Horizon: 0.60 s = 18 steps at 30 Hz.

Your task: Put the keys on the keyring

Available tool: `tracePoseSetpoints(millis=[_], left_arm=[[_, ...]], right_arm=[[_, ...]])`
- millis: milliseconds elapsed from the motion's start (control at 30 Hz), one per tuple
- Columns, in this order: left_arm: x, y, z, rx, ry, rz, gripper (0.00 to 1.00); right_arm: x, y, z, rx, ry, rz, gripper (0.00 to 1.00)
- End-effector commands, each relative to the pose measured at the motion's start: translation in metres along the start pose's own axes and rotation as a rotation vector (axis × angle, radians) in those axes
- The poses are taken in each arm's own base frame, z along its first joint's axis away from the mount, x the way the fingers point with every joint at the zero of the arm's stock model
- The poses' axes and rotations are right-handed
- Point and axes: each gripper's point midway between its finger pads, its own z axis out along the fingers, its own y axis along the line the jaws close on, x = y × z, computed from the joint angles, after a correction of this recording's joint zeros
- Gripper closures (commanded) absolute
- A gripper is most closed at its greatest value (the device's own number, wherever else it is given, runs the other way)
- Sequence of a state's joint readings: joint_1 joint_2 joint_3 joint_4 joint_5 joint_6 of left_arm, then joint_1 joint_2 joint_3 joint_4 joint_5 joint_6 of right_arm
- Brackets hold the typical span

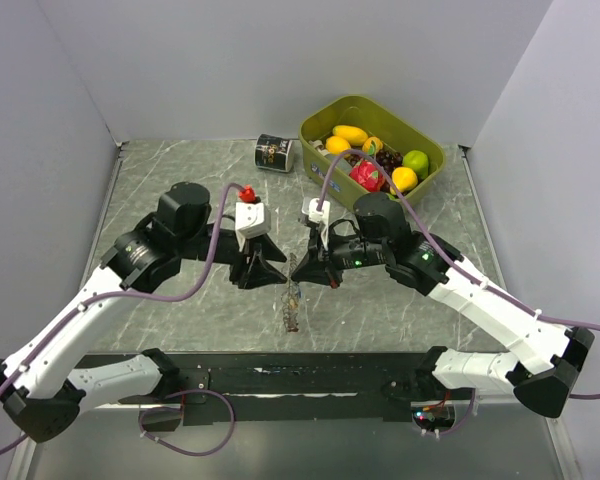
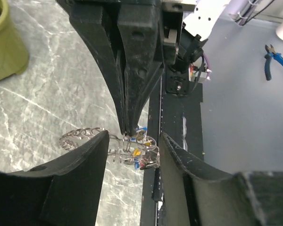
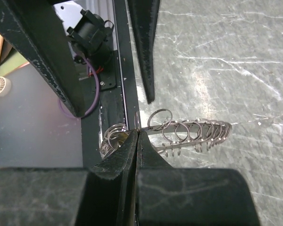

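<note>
Left jaws roughly half open, gripping nothing, straddling the tiny silver keys with coloured tags bunched at one end of the coiled silvery metal keyring, between the arms near the front of the grey marbled table. Right jaws shut, pinching the ring wire. Risk: that thin pinch slips and the ring drops, or the left jaws close on the right tips.

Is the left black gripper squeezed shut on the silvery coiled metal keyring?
No, the left gripper stands open, with the keyring in the gap between its fingers.

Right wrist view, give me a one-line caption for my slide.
Shut right gripper pinches the keyring; left gripper stands open close by.
</note>
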State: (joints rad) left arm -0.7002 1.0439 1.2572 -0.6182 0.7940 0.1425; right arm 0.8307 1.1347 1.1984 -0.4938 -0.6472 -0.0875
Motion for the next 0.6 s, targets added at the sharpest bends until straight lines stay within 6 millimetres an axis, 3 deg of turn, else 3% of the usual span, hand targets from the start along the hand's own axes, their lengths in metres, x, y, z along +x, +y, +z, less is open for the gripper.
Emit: tracePoseSetpoints(millis=[0, 233, 567], left_arm=[[-0.003, -0.009, 0.001, 0.076, 0.030, 0.013, 0.49], [0.003, -0.007, 0.006, 0.092, 0.048, -0.014, 0.50], [0.011, -0.003, 0.010, 0.089, 0.075, -0.041, 0.63]], right_arm=[[-0.038, 0.010, -0.015, -0.005, -0.111, -0.105, 1.00], [-0.039, 0.014, -0.017, -0.021, -0.131, -0.111, 1.00], [-0.043, 0.016, -0.019, -0.023, -0.153, -0.117, 1.00]])
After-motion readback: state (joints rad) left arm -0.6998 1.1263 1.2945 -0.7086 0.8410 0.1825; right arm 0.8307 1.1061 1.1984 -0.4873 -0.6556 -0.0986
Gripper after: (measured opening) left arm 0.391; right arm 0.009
